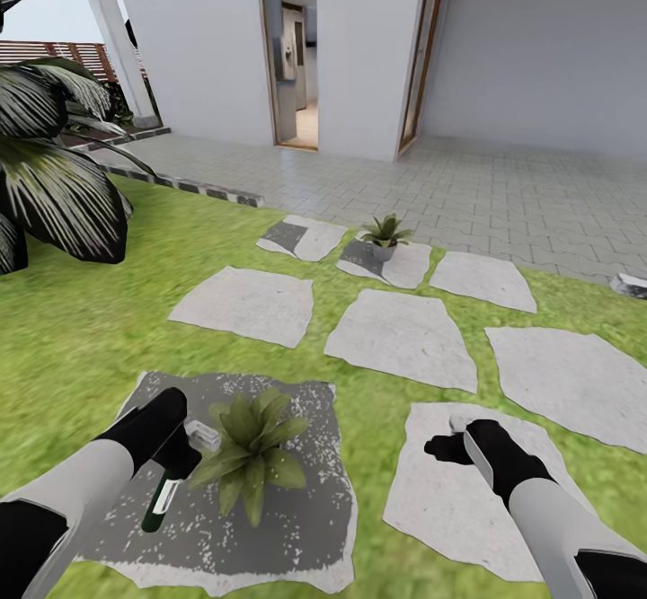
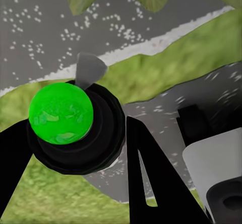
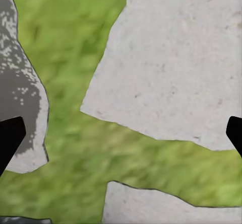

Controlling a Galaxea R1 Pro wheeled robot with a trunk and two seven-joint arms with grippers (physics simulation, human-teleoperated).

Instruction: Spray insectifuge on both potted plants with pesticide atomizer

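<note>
L pincer is pinching the pesticide atomizer (nozzle toward near potted plant on darkened slab). R pincer spread over pale slab, well apart.

**Robot body, visible parts**

Both arms: pale grey forearm shells, black elbow and wrist sections. Left pincer and right pincer matte black, with flat tapered black fingers. No cables, screws or markings discernible

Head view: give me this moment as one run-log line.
left gripper: shut on pesticide atomizer | nozzle beside near potted plant | slab speckled dark | right gripper: open | far potted plant
</note>
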